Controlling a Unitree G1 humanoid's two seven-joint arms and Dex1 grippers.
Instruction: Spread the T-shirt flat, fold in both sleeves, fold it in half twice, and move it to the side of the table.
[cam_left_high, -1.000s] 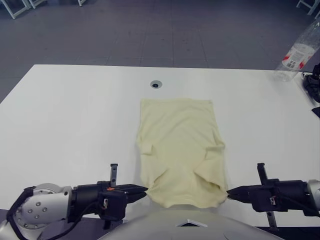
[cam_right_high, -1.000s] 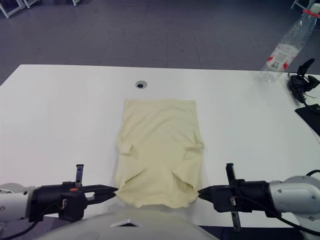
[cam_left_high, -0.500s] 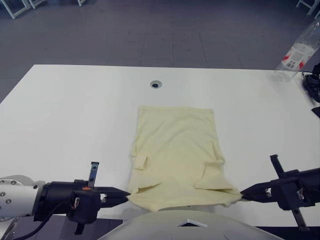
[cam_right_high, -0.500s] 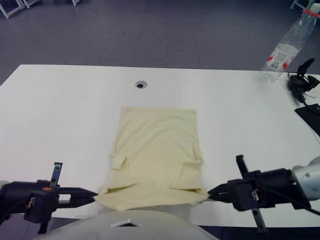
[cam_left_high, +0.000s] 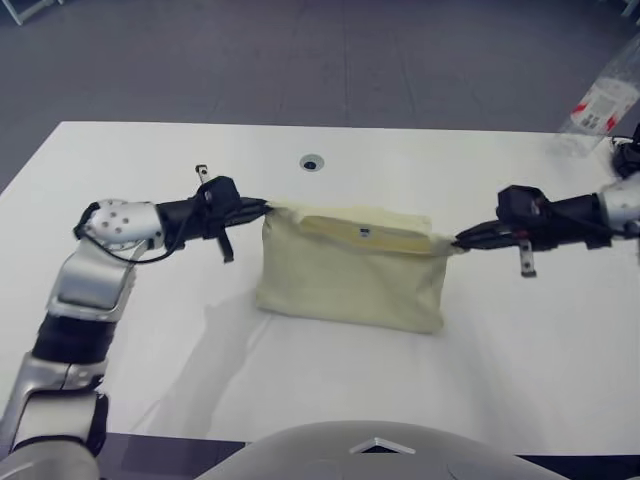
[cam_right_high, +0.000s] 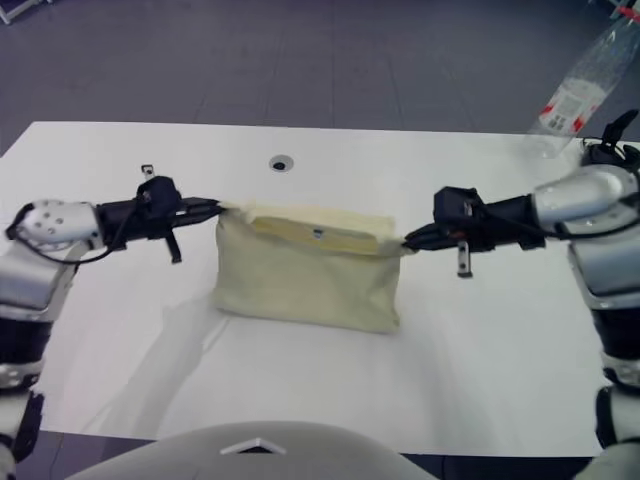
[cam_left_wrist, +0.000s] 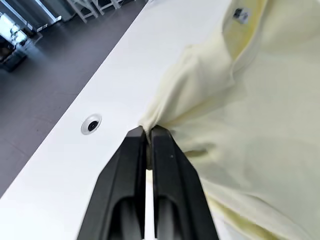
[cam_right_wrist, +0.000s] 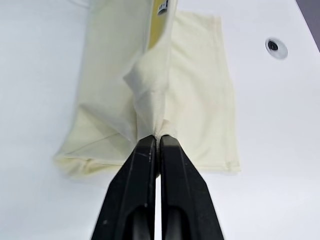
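Left eye view: the T-shirt (cam_left_high: 350, 285) hangs over the middle of the table (cam_left_high: 520, 345), its top edge stretched left to right between both arms. Fingers of the left gripper (cam_left_high: 262, 207) are clamped on its left corner, those of the right gripper (cam_left_high: 458, 242) on its right.

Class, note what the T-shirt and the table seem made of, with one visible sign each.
T-shirt: soft matte fabric, probably cotton knit; it drapes and puckers. Table: hard smooth white top, perhaps laminate; flat, uniform.
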